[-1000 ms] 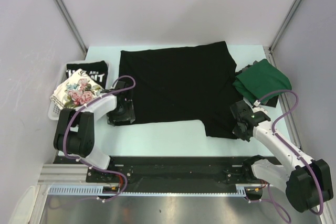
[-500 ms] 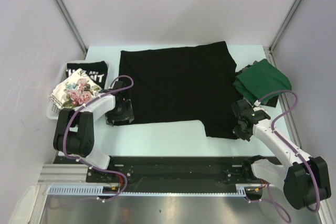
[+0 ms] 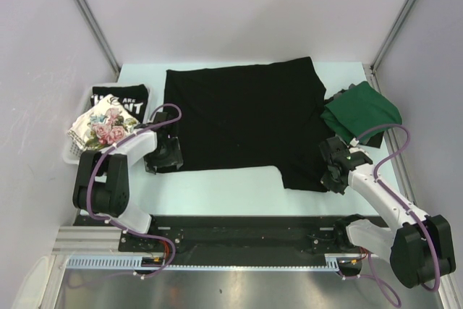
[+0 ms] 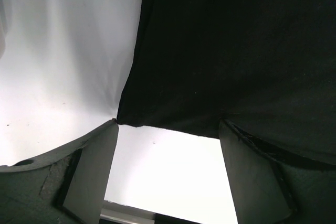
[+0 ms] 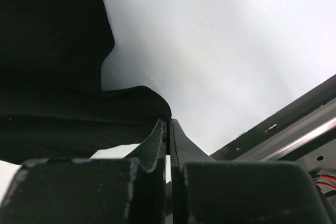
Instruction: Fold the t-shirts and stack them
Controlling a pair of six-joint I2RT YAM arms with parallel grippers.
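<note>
Right pincer [image 5: 169,123] is pressed closed. Its two dark fingers meet in a thin seam, and a rolled lip of the large black t-shirt [image 3: 246,113] is caught at their tips, at the shirt's near right corner. Left pincer [image 4: 168,129] stands wide, its two flat grey fingers [image 4: 94,169] set to either side of the shirt's near left corner. The cloth's edge runs between them over the bench [image 3: 231,189].

The black shirt is matte and soft, spread flat over the middle of the smooth, pale bench. It is roughly rectangular, with a stepped near edge whose right part reaches nearer the arms.

Four shirts show in all. The dark green t-shirt [image 3: 365,110] sits in a loose, creased heap at the bench's right edge, touching the black shirt's right side. The black t-shirt with white lettering [image 3: 119,98] lies folded into a neat block at the far left. The white floral-print t-shirt [image 3: 105,127], with pink roses, is folded too and overlaps its near side. Both rest at one white slatted plastic basket [image 3: 74,153]; whether they lie inside it or on top is unclear.
</note>
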